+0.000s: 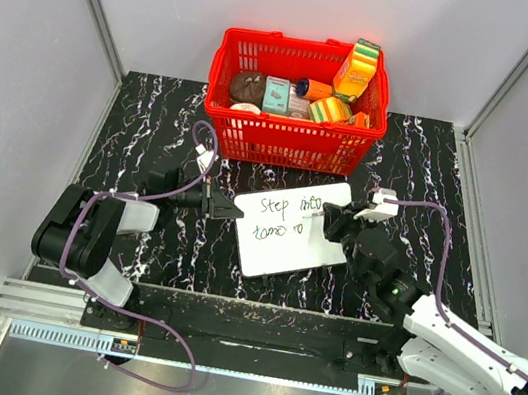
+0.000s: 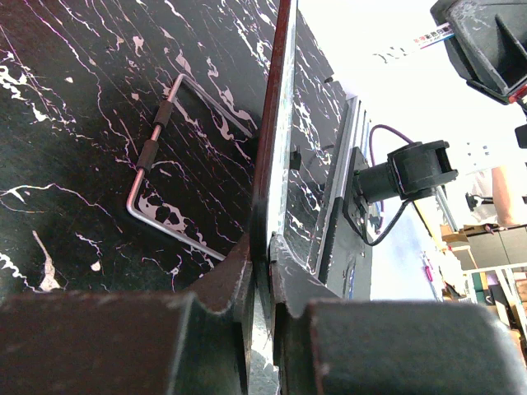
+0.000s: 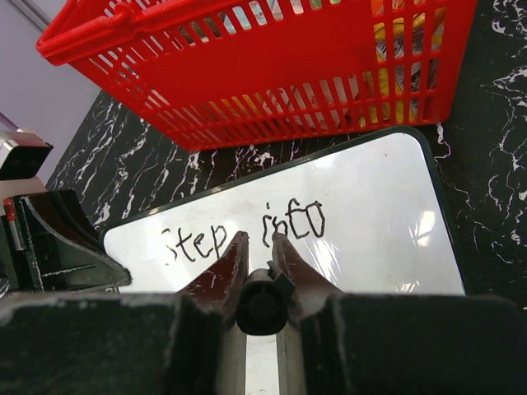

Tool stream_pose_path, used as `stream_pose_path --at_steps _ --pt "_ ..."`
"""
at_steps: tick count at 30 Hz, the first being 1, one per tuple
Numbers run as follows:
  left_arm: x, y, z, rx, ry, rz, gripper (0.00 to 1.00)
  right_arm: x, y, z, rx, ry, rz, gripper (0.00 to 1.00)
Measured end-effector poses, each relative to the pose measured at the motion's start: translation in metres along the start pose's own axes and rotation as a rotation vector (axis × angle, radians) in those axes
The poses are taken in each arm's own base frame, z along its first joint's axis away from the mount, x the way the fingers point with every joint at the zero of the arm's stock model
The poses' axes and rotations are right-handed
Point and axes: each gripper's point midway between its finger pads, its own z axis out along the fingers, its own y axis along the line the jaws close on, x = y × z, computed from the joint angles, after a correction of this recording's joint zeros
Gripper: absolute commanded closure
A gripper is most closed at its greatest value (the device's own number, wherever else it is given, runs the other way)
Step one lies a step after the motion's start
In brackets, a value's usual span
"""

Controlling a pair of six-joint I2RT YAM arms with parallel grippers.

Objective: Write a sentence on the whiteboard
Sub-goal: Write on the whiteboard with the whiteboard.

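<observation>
The whiteboard (image 1: 308, 248) lies tilted on the black marble table in front of the red basket. The sentence (image 1: 286, 218) stands on it in black marker, "Step into" (image 3: 193, 243) above a shorter second line. My left gripper (image 1: 227, 209) is shut on the board's left edge; in the left wrist view both jaws clamp the whiteboard (image 2: 276, 123), seen edge-on. My right gripper (image 3: 257, 239) is shut on a black marker (image 3: 262, 306) and hovers over the writing at the board's right part (image 1: 333, 219). The marker's tip is hidden behind the fingers.
The red basket (image 1: 294, 142) with several packets and boxes stands just behind the board. A bent metal wire (image 2: 152, 156) with black sleeves shows left of the board's edge. Grey walls close in the table on three sides.
</observation>
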Motion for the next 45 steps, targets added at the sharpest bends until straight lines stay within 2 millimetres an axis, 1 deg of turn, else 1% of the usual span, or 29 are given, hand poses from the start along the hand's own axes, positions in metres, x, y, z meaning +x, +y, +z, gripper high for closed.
stream_pose_path --at_steps 9,19,28,37,45 --pt "0.000 0.000 0.000 0.000 0.000 0.000 1.00 0.014 -0.006 0.004 0.028 0.036 -0.029 1.00" --pt "0.000 0.000 0.000 0.000 0.000 0.000 1.00 0.029 -0.018 0.007 0.065 0.074 -0.046 1.00" --pt "0.000 0.000 0.000 0.000 0.000 -0.001 1.00 0.030 -0.019 0.008 0.072 0.075 -0.027 1.00" --pt "0.000 0.000 0.000 -0.001 0.000 -0.001 1.00 0.037 -0.027 0.000 0.080 0.092 -0.003 1.00" --pt "0.000 0.000 0.000 -0.001 0.000 0.000 1.00 0.040 -0.030 -0.003 0.087 0.096 0.010 1.00"
